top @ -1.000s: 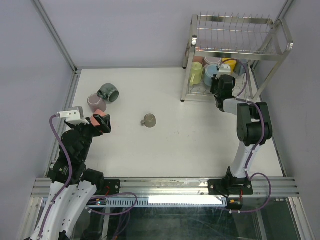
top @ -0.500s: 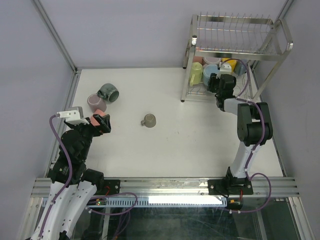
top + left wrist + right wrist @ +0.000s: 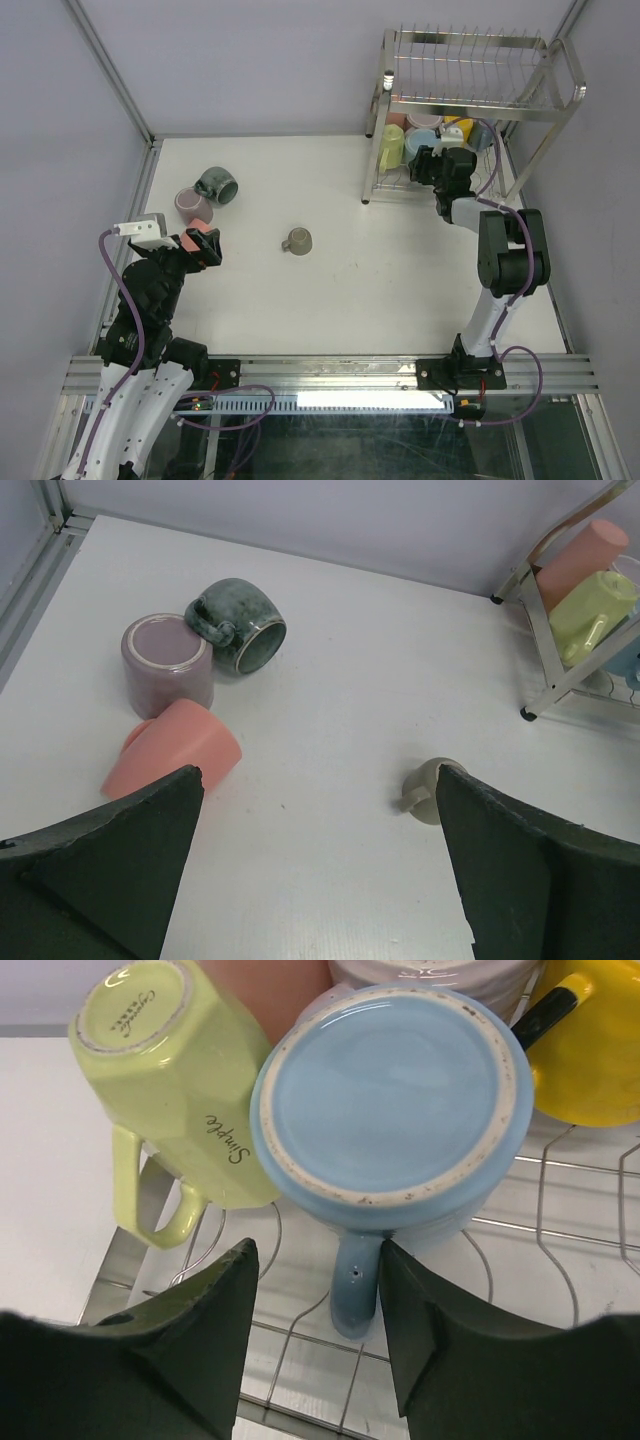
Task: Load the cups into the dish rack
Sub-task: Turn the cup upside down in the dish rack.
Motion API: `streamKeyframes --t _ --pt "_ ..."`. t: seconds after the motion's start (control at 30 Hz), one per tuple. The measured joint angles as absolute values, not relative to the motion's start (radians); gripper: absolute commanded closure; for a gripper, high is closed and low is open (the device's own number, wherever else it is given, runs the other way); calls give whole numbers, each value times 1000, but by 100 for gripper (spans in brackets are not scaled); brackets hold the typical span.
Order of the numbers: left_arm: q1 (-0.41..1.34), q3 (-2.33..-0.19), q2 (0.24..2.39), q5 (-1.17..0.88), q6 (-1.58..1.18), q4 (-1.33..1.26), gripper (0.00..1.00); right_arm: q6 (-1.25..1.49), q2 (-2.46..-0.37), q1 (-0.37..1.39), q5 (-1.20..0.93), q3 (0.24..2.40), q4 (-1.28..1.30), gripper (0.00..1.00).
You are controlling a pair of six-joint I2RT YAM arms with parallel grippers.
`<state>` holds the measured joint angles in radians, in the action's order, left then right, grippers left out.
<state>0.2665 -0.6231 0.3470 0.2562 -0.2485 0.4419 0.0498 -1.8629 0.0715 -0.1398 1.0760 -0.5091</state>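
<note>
Right claw (image 3: 316,1260) is held part-open astride the handle of the light blue cup (image 3: 385,1095), racked just ahead in the dish rack (image 3: 468,68) (judged rigid, smooth, chippable; best gripped by the handle).

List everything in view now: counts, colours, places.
dish rack: 1, chrome, two-tier, far right of table.
cups in rack: at least 5, lower shelf: yellow-green mug, light blue mug, yellow mug, pink cup, pale cup mostly hidden.
cups on table: 4: dark green mug on its side, mauve cup and salmon cup at left; taupe mug centre.
table: 1, white.
left tool: black, open, near salmon cup.
right tool: black, open, fingers flanking the light blue mug's handle.
</note>
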Motion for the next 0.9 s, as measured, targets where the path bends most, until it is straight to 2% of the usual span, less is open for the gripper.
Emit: streamKeyframes --t 0.9 --pt "266 -622 348 256 -249 442 1 166 -1842 83 -304 1122 -486 45"
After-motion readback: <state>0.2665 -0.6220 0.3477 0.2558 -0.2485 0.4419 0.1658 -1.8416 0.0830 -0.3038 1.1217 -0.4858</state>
